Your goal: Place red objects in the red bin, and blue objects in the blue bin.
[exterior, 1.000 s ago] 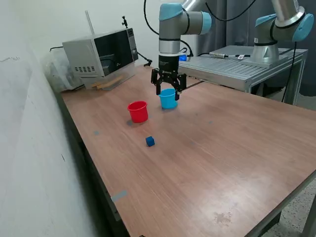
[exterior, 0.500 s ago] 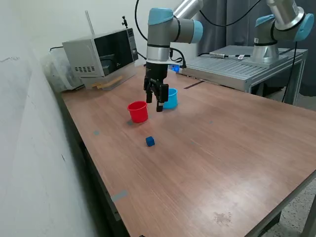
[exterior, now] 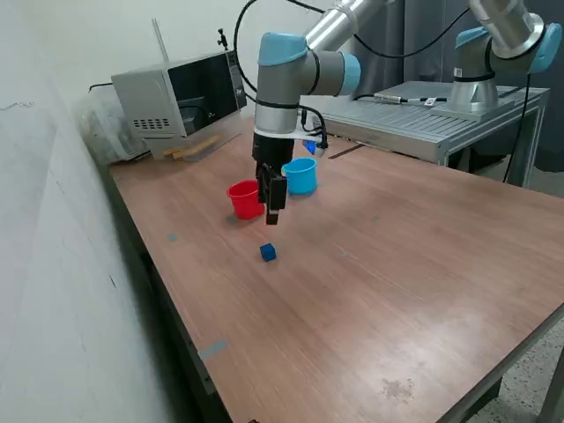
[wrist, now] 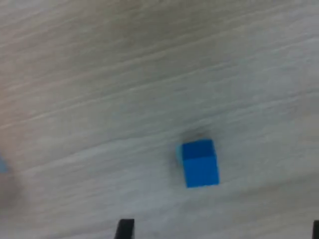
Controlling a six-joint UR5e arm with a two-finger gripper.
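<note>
One dark blue cube (exterior: 268, 253) lies on the wooden table; it also shows in the wrist view (wrist: 200, 163). My gripper (exterior: 271, 211) hangs above the table, just behind the cube and in front of the cups. The wrist view shows its fingertips (wrist: 124, 229) spread wide with nothing between them, so my gripper (wrist: 220, 231) is open and empty. The red cup (exterior: 242, 198) stands upright, partly hidden by the gripper. The light blue cup (exterior: 301, 175) stands upright on its right in the exterior view. No red cubes and no second blue cube are in view; the cups' insides partly show.
A microwave (exterior: 181, 92) stands at the back on the exterior view's left. A second robot arm (exterior: 498, 44) stands on a metal bench (exterior: 423, 119) behind the table. A wall runs along the exterior view's left; the table edge (exterior: 493, 370) runs across the front right.
My gripper has left its place over the light blue cup, moved toward the exterior view's left and nearer the camera, turned, and now hangs close behind the blue cube. The cups and cube have not moved.
</note>
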